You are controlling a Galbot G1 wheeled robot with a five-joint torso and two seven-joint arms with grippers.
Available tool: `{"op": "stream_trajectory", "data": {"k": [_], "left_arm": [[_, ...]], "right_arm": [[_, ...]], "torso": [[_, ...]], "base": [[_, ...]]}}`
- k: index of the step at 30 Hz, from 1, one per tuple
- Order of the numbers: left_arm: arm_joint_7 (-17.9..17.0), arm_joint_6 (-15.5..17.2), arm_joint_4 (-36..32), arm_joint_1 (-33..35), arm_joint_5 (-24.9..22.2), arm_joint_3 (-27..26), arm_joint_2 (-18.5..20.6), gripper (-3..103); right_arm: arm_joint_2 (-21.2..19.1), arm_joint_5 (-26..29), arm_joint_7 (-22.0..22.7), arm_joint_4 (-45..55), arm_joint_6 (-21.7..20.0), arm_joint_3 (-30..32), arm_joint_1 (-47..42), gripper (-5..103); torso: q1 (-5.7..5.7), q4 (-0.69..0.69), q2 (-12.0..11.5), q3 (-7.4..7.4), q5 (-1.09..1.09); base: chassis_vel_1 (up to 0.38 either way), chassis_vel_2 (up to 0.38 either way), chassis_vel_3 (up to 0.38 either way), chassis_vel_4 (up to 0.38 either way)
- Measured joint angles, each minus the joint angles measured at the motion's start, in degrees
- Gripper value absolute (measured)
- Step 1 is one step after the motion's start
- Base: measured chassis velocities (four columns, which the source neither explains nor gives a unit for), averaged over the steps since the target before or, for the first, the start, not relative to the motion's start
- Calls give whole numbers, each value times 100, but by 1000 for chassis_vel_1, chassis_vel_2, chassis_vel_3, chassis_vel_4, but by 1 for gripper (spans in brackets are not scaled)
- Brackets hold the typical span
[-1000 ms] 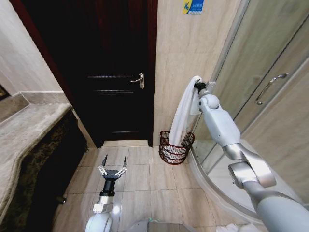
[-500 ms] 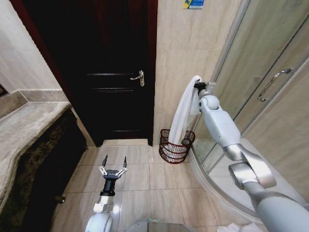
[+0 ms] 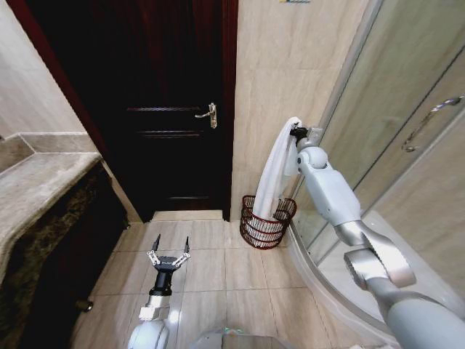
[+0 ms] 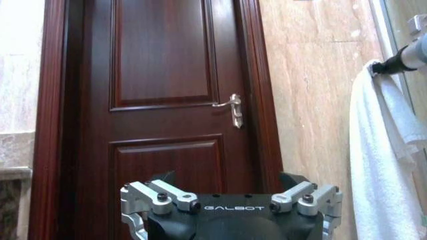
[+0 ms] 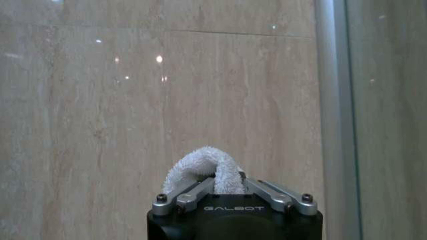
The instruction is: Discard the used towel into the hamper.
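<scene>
A long white towel (image 3: 278,166) hangs from my right gripper (image 3: 294,132), which is shut on its top fold, raised by the tiled wall. The towel's lower end reaches down inside the rim of the hamper (image 3: 267,227), a small reddish-brown wire basket on the floor in the corner. In the right wrist view the towel (image 5: 203,164) bulges out between the shut fingers of the right gripper (image 5: 223,186). From the left wrist camera the towel (image 4: 379,170) drapes under the right gripper (image 4: 392,64). My left gripper (image 3: 168,247) is low over the floor tiles, open with nothing in it.
A dark wooden door (image 3: 171,109) with a metal handle (image 3: 208,113) is shut, left of the hamper. A glass shower enclosure (image 3: 407,131) with a curved base curb (image 3: 320,283) is on the right. A stone counter (image 3: 36,189) runs along the left.
The head view has shifted slightly, so the door and wall sit higher in the picture. My right gripper still holds the towel over the hamper. The left arm is unchanged.
</scene>
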Motion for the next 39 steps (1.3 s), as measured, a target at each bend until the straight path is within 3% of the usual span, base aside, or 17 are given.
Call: {"op": "stream_trajectory", "data": {"k": [3,20,39], "left_arm": [[36,-3,16,-2,-18,0,-1,100],[98,-30,64,-17,-13,41,-11,100],[157,-47,113,-12,-16,35,-12,100]], "right_arm": [[-135,4,128,553,-114,118,-471,4],[-50,-179,135,1397,-150,714,-1874,4],[-69,-204,170,1579,-154,799,-2082,4]], "torso": [[-38,0,-81,-45,3],[-223,0,-504,-280,1],[-415,1,-942,-527,0]], "base": [[-20,9,9,-14],[0,0,0,0],[0,0,0,0]]}}
